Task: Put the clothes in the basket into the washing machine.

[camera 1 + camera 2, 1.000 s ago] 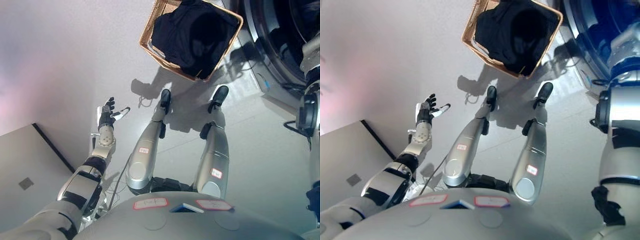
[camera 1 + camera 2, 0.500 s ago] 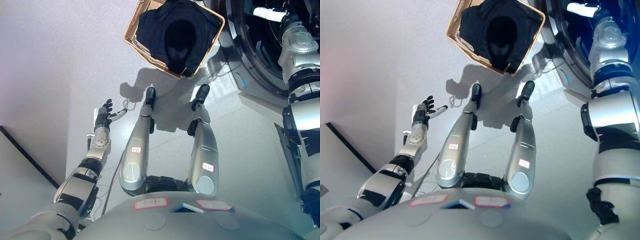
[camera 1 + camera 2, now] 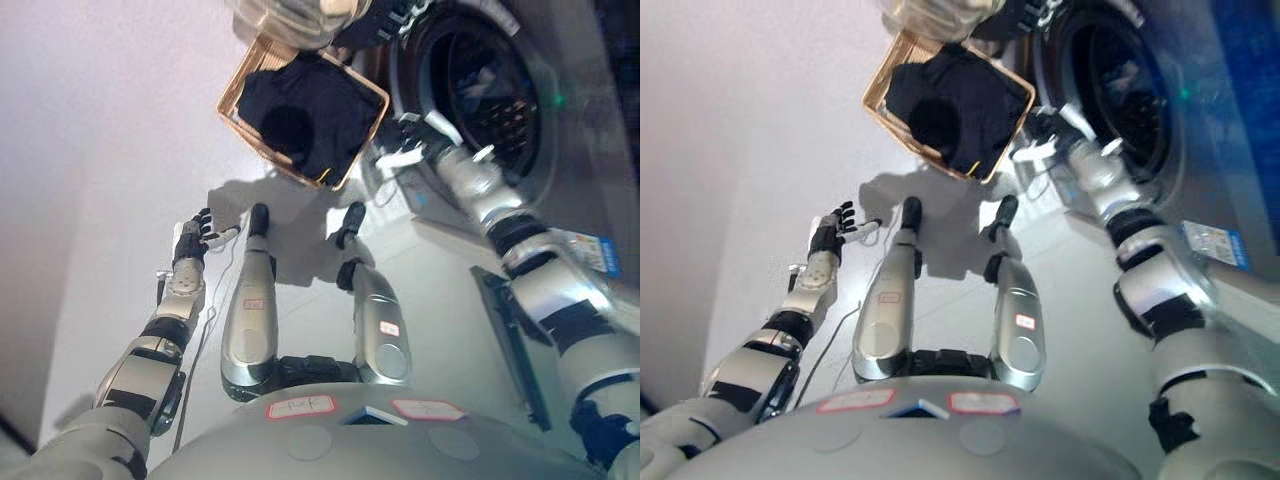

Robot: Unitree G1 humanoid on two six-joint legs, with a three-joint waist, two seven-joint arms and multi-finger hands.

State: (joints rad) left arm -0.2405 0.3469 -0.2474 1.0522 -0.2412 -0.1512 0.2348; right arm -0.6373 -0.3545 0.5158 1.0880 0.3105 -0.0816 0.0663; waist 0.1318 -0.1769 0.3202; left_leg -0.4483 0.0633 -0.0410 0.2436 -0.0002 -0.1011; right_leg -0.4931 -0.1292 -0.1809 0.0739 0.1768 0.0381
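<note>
Basket [image 3: 232, 100] is sitting on the floor [image 3: 120, 200] just left of the washing machine [image 3: 480, 110], w/ dark clothes [image 3: 305, 115] filling it. Right hand [image 3: 408, 140] is hanging between the basket's right edge and the machine's round door opening, fingers spread, gripping nothing. Left hand [image 3: 190, 240] is hovering low on the left over bare floor, well apart from the basket, fingers relaxed and empty.
</note>
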